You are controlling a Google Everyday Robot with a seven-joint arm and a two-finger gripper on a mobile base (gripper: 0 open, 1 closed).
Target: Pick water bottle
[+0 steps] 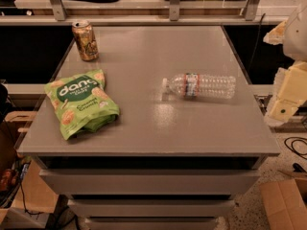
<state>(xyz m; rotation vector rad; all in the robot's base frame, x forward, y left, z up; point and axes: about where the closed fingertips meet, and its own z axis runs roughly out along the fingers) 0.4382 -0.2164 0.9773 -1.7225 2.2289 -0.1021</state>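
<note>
One water bottle (201, 86) lies on its side near my gripper (288, 94), which hangs off the table (144, 133) edge, cap pointing away from it; the gripper is fully open, and the snack bag (81, 102) and can (85, 40) sit farther beyond.

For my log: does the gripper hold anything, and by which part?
Nothing is held. The gripper is beside the table, where the water bottle lies untouched.
</note>
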